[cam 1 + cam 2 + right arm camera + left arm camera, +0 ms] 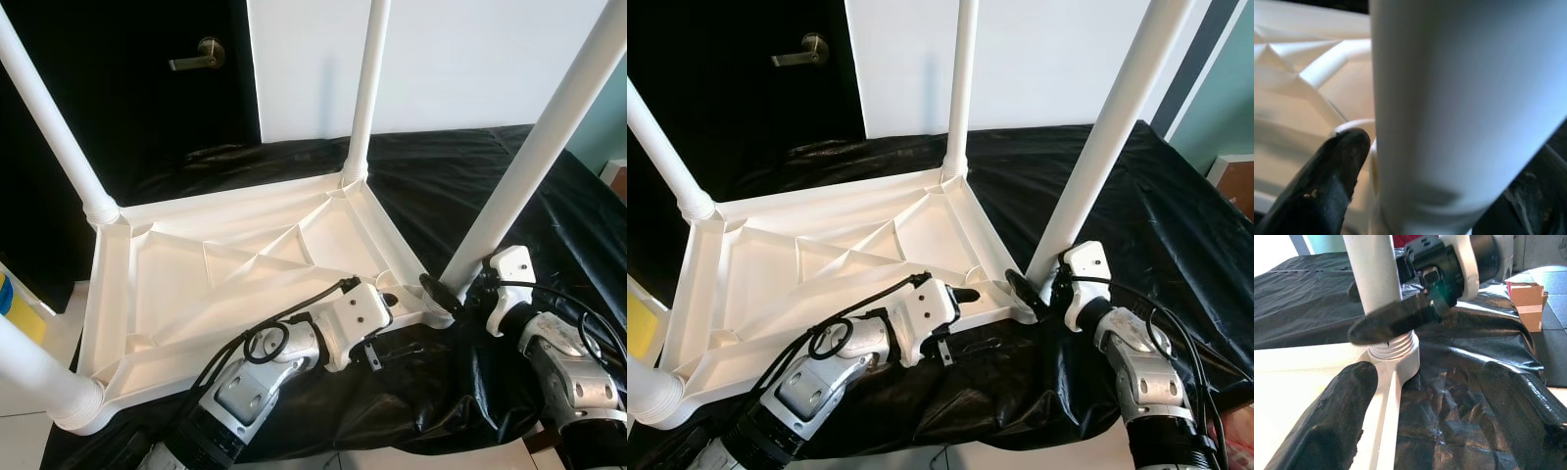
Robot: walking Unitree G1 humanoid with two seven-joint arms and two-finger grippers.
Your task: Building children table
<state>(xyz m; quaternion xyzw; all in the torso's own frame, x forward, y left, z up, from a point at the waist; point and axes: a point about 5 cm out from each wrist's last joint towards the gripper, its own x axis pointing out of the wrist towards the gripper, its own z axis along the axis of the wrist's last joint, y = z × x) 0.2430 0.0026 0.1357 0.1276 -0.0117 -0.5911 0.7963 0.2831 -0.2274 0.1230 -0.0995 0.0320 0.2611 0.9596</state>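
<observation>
A white plastic children's table (pixel 196 284) lies upside down on a black sheet (pixel 460 176), with its legs pointing up. My right gripper (pixel 453 284) is open around the near-right leg (pixel 529 157) just above its threaded socket (pixel 1396 350). In the right wrist view one black finger (pixel 1327 181) lies against that leg (pixel 1459 107). My left gripper (pixel 1427 377) is open with nothing between its fingers. It hovers over the table's near rim (pixel 980 313) and faces the same leg's base.
Three other legs stand up: far left (pixel 54 127), far right (pixel 364 88) and near left (pixel 39 377). A dark door with a lever handle (pixel 201 54) is behind. A cardboard box (pixel 1528 303) sits on the floor beyond the sheet.
</observation>
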